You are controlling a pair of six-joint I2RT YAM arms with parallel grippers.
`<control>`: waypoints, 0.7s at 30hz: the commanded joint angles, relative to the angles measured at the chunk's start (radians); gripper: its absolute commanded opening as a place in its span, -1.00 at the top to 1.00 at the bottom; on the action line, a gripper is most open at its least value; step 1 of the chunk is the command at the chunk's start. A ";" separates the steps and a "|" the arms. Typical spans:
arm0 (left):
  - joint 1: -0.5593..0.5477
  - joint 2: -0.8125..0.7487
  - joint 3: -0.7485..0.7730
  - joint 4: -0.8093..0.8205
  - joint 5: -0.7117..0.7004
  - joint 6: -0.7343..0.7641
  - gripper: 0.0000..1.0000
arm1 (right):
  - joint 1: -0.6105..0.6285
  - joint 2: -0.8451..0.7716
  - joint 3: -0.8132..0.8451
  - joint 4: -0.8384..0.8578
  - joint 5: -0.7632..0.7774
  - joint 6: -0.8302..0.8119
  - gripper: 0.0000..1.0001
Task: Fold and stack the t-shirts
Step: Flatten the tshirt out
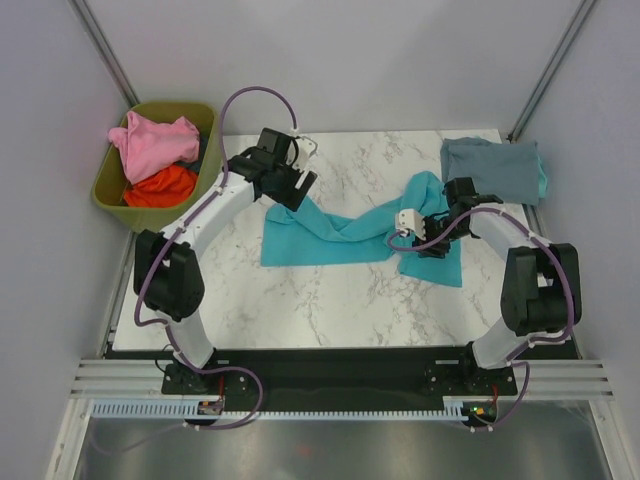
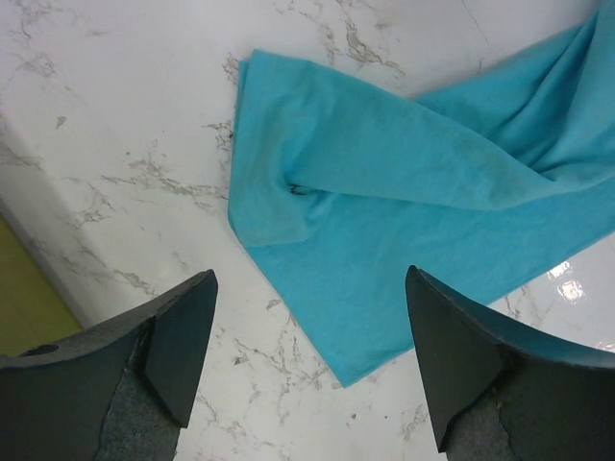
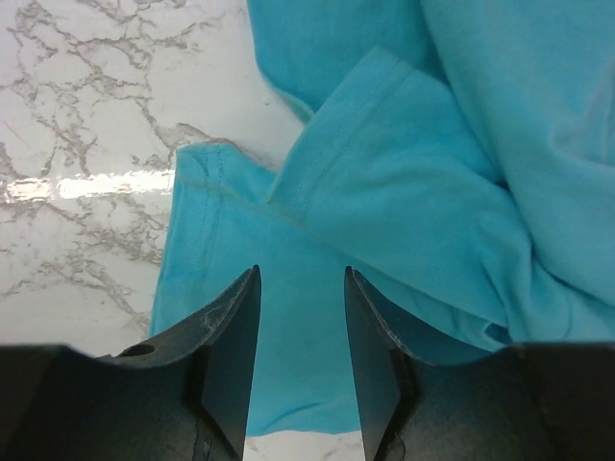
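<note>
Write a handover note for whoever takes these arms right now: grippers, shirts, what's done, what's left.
Left gripper: open, empty, by the left end of the teal shirt.
Right gripper: open, low over that shirt's right end, no cloth pinched.
Teal shirt: rumpled and unfolded, mid-table.
Grey-blue shirt: looks folded, far right corner.
Pink shirt and orange-red shirt: crumpled in the green bin, far left.
Done: two shirts folded and stacked, grey-blue on another teal one.
Left: fold teal, pink and orange-red, then stack all.
</note>
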 commanded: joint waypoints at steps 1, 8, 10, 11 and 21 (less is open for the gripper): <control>-0.009 -0.023 -0.022 0.011 -0.004 -0.030 -0.73 | 0.023 -0.036 -0.012 0.075 -0.019 -0.055 0.04; -0.011 -0.032 -0.048 0.025 -0.039 -0.018 -0.73 | 0.068 0.013 0.023 0.076 -0.011 -0.021 0.10; -0.011 -0.030 -0.052 0.026 -0.044 -0.016 -0.73 | 0.079 0.020 0.029 0.066 -0.006 -0.024 0.10; -0.011 -0.032 -0.054 0.025 -0.044 -0.015 -0.73 | 0.082 0.022 0.038 0.051 -0.008 -0.026 0.10; -0.011 -0.016 -0.043 0.037 -0.048 -0.016 -0.73 | 0.091 0.019 0.038 0.006 0.000 -0.049 0.11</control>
